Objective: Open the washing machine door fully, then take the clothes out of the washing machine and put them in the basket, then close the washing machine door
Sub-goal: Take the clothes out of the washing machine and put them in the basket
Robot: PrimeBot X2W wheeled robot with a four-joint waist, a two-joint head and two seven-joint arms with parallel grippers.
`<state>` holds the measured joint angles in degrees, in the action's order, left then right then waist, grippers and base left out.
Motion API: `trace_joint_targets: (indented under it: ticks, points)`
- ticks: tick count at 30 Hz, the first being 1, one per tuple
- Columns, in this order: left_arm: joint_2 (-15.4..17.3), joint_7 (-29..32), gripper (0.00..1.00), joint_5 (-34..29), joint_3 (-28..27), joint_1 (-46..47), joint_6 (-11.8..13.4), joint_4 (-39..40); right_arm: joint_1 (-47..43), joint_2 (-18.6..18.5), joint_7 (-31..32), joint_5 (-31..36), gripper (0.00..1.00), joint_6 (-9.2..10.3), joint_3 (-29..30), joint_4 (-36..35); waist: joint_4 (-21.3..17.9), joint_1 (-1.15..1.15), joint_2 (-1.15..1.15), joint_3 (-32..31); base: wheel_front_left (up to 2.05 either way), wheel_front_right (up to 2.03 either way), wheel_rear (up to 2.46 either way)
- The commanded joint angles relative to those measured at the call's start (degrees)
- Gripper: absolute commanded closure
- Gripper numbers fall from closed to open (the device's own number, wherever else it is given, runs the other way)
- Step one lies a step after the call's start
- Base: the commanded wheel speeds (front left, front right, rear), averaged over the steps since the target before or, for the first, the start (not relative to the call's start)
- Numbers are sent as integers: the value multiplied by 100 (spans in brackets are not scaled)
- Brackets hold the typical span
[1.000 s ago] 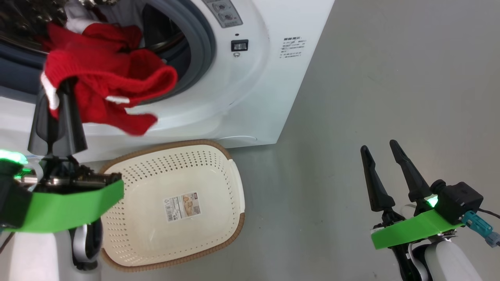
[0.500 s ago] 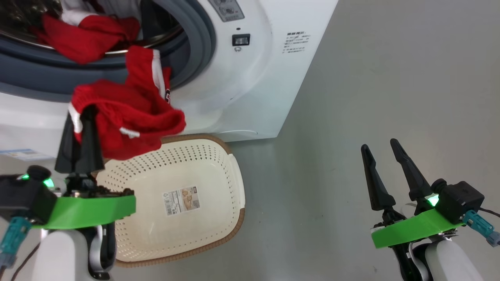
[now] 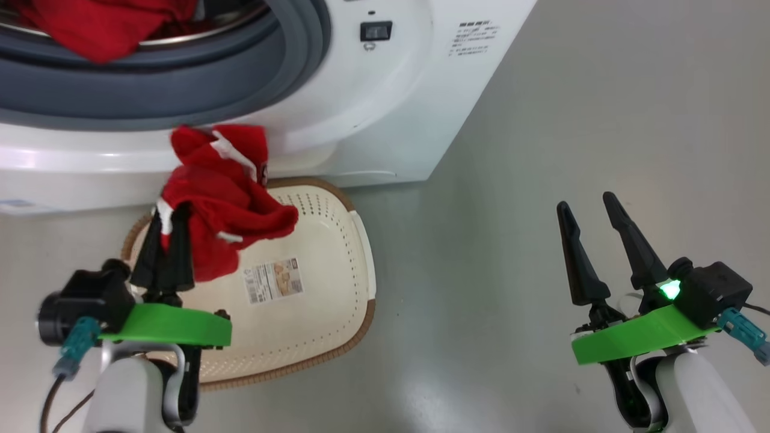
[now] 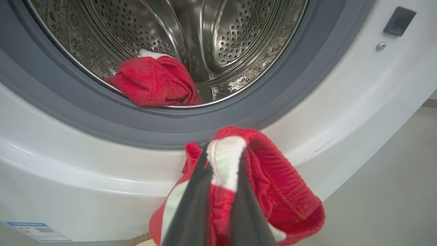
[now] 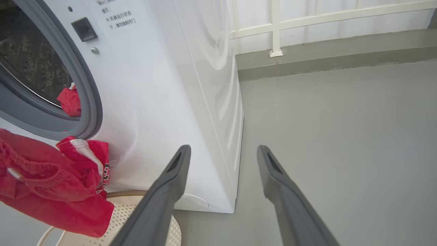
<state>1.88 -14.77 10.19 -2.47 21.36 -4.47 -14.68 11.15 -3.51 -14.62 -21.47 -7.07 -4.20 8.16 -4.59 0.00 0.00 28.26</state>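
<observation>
My left gripper is shut on a red garment with white stripes, which hangs over the far left part of the cream basket. The left wrist view shows the same garment pinched between the dark fingers. Another piece of red clothes lies on the lip of the steel drum of the white washing machine; it also shows as a red bundle. My right gripper stands open over bare floor at the right, holding nothing. The washing machine door is out of view.
The basket sits on the grey floor right against the machine's front. A grey rubber gasket rings the drum mouth. A white railing and low kerb run behind the machine. Open floor lies to the right.
My left gripper has drawn the red garment out of the drum mouth and down over the basket. The head camera has tilted downward. The right gripper has stayed put.
</observation>
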Motion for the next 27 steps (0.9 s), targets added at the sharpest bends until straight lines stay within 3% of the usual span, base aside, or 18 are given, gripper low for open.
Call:
trace_joint_targets:
  ticks: [1,27]
  points:
    - [100,-23,100,-58,-124,112,-45,-23,117,-47,-38,36,0,-42,-91,-165,-22,0,0,169,0,0,0]
    - [99,-23,100,-356,49,1287,-113,-2675,458,-83,-38,89,0,-42,-112,-317,-78,0,0,1302,0,0,0]
